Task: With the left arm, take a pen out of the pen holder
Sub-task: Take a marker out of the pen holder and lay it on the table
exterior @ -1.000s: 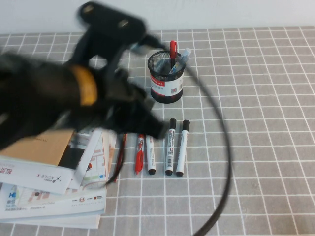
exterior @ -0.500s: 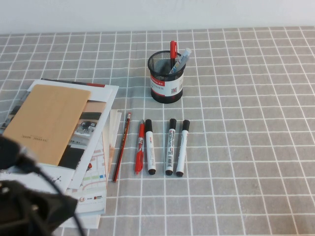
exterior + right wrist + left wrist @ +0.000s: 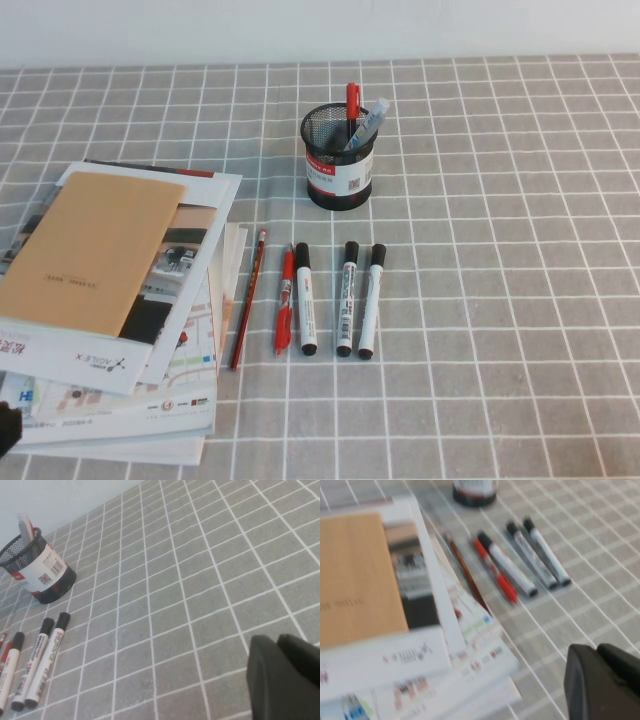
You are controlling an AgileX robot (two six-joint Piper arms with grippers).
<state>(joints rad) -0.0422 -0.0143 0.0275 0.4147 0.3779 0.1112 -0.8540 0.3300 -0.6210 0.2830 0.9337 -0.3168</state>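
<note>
The high camera looks down on the table (image 3: 520,300) from the robot's side. Each wrist camera peers low past its gripper: left gripper (image 3: 597,652) near books (image 3: 360,580), right gripper (image 3: 277,645) over tiles. All views share the markers (image 3: 355,300) and holder (image 3: 338,165).

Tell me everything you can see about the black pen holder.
The pen holder is a round cup of black wire mesh with a solid dark base and a white label with red print and a square code. It stands upright on the grey tiled table, near the far middle. A red pen and a pale capped pen stick out. The markers lie apart from it. The left gripper, near the papers, and the right gripper, over bare tiles, are far from it.
</note>
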